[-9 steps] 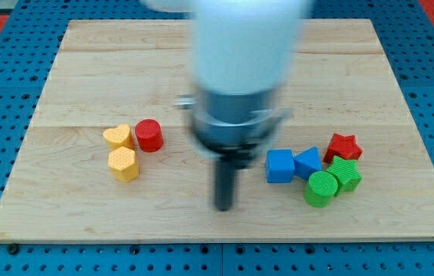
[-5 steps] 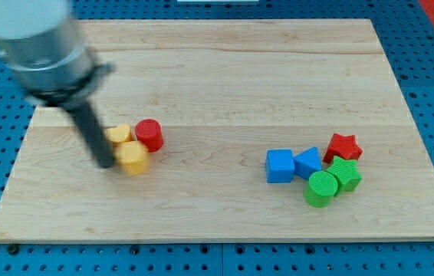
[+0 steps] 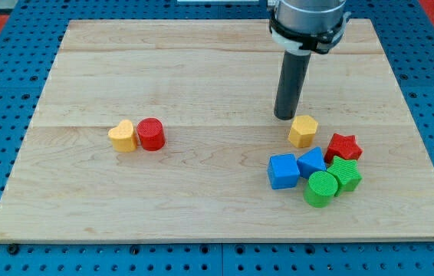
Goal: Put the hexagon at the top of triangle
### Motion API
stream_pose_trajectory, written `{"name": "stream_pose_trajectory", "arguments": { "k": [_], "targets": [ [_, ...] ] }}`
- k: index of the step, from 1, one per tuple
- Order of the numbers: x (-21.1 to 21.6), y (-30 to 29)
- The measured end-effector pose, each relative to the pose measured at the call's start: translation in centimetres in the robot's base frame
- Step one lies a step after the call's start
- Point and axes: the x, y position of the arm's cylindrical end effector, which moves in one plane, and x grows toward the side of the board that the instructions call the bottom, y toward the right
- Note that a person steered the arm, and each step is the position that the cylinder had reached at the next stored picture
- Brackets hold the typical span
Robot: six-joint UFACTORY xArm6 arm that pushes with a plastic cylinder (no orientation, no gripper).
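Note:
The yellow hexagon [image 3: 303, 131] lies right of the board's middle, just above the blue triangle [image 3: 310, 162] and apart from it. My tip [image 3: 284, 116] stands just up and left of the hexagon, very close to it. A blue cube [image 3: 283, 171] sits left of the triangle, touching it. A red star [image 3: 343, 147] lies to the right of the hexagon and triangle.
A green cylinder [image 3: 321, 188] and a green star [image 3: 346, 175] sit below the triangle. A yellow heart [image 3: 123, 136] and a red cylinder [image 3: 151, 134] touch each other at the board's left. The wooden board [image 3: 202, 69] lies on a blue pegboard.
The yellow hexagon has gone from beside the yellow heart at the left to above the blue triangle at the right. My tip has moved from the left group to the hexagon's upper left.

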Motion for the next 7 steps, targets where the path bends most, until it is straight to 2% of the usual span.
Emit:
{"name": "stream_pose_trajectory", "arguments": {
  "k": [1, 2, 3, 4, 6, 7],
  "targets": [
    [2.8, 2.3],
    [1.9, 0.9],
    [-1.7, -0.5],
    [-2.0, -7.1],
    [-1.0, -31.0],
    [4.3, -37.4]
  ]
}}
